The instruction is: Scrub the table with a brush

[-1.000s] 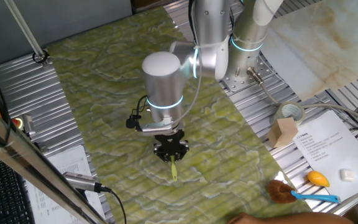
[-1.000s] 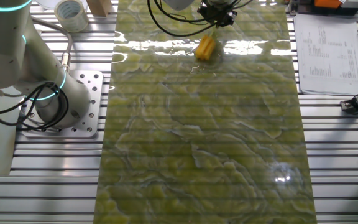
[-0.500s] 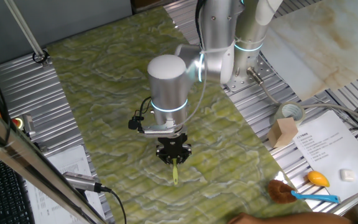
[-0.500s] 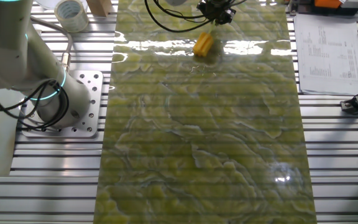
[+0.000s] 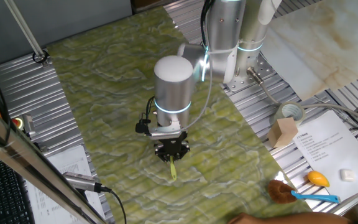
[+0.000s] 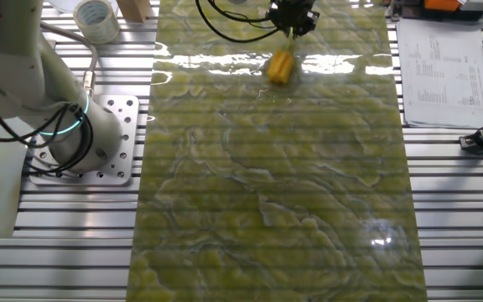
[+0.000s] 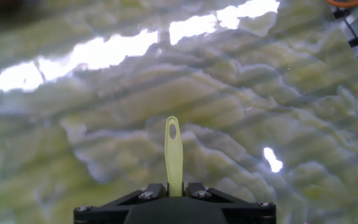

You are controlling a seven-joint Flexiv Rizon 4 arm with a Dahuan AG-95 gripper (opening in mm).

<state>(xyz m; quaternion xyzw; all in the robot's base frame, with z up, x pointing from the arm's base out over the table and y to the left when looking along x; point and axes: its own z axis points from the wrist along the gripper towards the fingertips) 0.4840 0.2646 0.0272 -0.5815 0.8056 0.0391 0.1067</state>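
The table (image 5: 104,81) is a yellow-green marbled surface; it also fills the other fixed view (image 6: 275,193) and the hand view (image 7: 278,93). My gripper (image 5: 171,150) stands over the table's near part, shut on the brush. The brush's thin yellow-green handle (image 5: 173,169) sticks out below the fingers, and its holed end shows in the hand view (image 7: 173,149) between my shut gripper (image 7: 174,188). In the other fixed view the yellow blocky head (image 6: 280,65) rests on the table just below the gripper (image 6: 292,17).
A tape roll (image 5: 289,113), a wooden block (image 5: 283,132), a paper sheet (image 5: 328,146), an orange object (image 5: 317,178) and a brown-bristled blue-handled brush (image 5: 297,193) lie at the right. The beige slab (image 5: 316,43) is at the back right. The robot base (image 6: 82,138) stands on ribbed metal.
The arm has shifted slightly right. The brush head slid a little right, then back left on the table, still held by the gripper.
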